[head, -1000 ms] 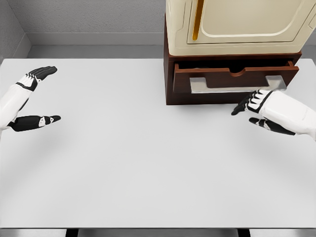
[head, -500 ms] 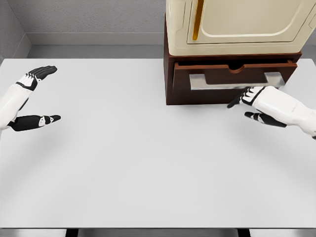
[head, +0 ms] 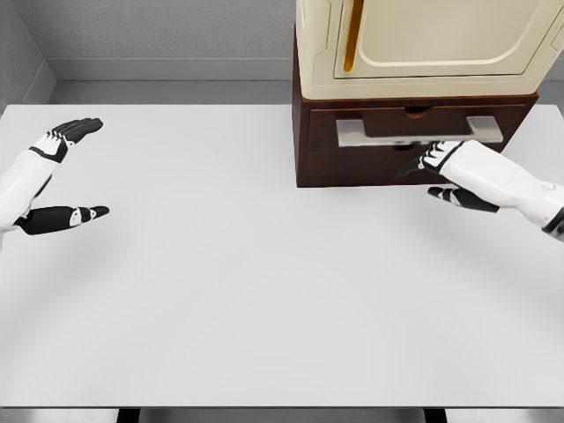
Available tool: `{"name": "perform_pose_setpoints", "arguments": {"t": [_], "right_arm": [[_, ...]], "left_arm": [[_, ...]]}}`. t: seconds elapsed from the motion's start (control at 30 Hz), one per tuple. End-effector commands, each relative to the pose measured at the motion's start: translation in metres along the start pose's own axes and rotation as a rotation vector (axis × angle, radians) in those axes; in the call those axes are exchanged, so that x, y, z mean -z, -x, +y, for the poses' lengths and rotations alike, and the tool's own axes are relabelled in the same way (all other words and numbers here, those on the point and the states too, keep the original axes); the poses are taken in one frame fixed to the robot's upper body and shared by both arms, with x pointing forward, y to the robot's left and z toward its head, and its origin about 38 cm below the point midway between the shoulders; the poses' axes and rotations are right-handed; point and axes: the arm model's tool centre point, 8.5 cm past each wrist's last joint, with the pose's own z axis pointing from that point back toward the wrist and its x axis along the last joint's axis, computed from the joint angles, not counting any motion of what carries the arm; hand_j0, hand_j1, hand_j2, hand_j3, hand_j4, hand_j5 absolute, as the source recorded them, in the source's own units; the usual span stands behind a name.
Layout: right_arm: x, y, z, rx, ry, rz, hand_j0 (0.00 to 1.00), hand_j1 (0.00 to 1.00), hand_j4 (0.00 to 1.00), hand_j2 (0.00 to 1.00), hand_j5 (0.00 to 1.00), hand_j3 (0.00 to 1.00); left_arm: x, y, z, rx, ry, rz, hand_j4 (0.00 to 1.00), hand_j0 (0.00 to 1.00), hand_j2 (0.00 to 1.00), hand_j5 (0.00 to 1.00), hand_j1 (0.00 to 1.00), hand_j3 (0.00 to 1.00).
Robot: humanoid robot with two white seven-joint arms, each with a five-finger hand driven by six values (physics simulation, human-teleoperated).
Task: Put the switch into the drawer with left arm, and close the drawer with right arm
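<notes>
The dark wooden drawer [head: 414, 132] sits pushed flush into its brown cabinet [head: 317, 167] at the table's back right. A silver bar handle [head: 419, 130] runs across its front. My right hand [head: 430, 172] rests against the drawer front just below the handle, fingers relaxed and holding nothing. My left hand [head: 66, 172] hovers open at the table's far left, thumb and fingers spread wide apart. No switch shows anywhere in the view.
A cream appliance with an orange strip [head: 414, 44] stands on top of the cabinet. The white table [head: 247, 291] stretches from a grey back wall to its front edge near the bottom of the view.
The drawer has slid from partly open to fully shut. My right hand has moved forward and up with it, pressing its front. The left hand has stayed in place.
</notes>
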Motion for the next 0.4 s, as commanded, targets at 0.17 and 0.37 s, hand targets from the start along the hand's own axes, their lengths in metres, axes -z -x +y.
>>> {"name": "perform_pose_setpoints", "arguments": {"t": [0.17, 0.37], "right_arm": [[-0.023, 0.014, -0.01, -0.025, -0.03, 0.051, 0.72, 0.72, 0.72, 0.72, 0.72, 0.72], [-0.069, 0.03, -0.023, -0.061, -0.117, 0.133, 0.68, 0.68, 0.68, 0.68, 0.68, 0.68]], "left_arm": [[-0.001, 0.0, 0.0, -0.007, -0.003, 0.001, 1.0, 1.0, 1.0, 1.0, 1.0, 1.0], [0.0, -0.003, 0.0, -0.004, -0.002, -0.008, 1.0, 1.0, 1.0, 1.0, 1.0, 1.0]]}}
